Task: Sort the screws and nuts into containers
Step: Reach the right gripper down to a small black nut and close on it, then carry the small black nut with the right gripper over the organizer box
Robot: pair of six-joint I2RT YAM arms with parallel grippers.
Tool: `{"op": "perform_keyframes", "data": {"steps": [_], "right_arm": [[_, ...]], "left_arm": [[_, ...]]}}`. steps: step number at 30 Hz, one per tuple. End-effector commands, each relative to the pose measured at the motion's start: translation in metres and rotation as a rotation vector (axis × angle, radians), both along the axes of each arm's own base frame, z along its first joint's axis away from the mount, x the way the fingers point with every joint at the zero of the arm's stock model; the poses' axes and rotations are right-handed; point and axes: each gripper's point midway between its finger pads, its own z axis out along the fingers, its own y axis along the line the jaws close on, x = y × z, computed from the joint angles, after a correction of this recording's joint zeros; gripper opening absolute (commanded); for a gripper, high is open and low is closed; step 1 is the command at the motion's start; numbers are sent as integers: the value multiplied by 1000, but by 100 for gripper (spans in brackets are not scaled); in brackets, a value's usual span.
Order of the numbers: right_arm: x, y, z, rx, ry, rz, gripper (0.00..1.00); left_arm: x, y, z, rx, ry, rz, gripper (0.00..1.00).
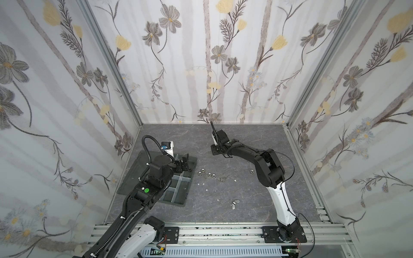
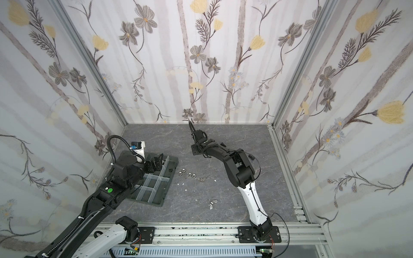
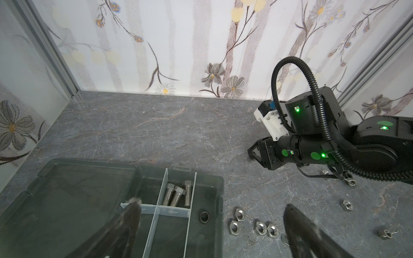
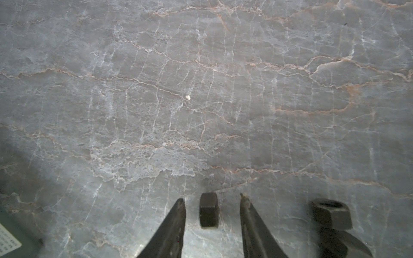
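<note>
Over the tray, left gripper spread wide, empty; three silver screws in one compartment. Right gripper partly open, silver nut between fingers, touching neither. Silver nuts beside tray.

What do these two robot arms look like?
The left arm and right arm are black and jointed, each with a white segment near its base. Round green stickers dot them. A ribbed black hose loops over each wrist beside a white camera mount. Each ends in two dark tapering jaws.
</note>
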Motion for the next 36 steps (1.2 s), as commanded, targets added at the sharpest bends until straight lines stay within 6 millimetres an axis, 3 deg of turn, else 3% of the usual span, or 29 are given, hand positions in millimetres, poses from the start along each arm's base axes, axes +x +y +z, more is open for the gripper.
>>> {"op": "perform_keyframes", "data": {"steps": [1,12,21,29,36], "right_arm": [[2,-2,-6,-23,8,-8,42],[-1,-7,-19,-58,29,-15,30],[-1,-8,-12,-61,21,-14,13],[-6,0,13,-30,2,11,8],[-22,24,49,50,-36,84,8]], "left_arm": [[3,1,5,1,-25,8,100],[3,1,5,0,-24,6,100],[2,0,5,-1,-26,4,100],[2,1,6,0,-28,8,100],[2,3,7,2,-31,16,100]]}}
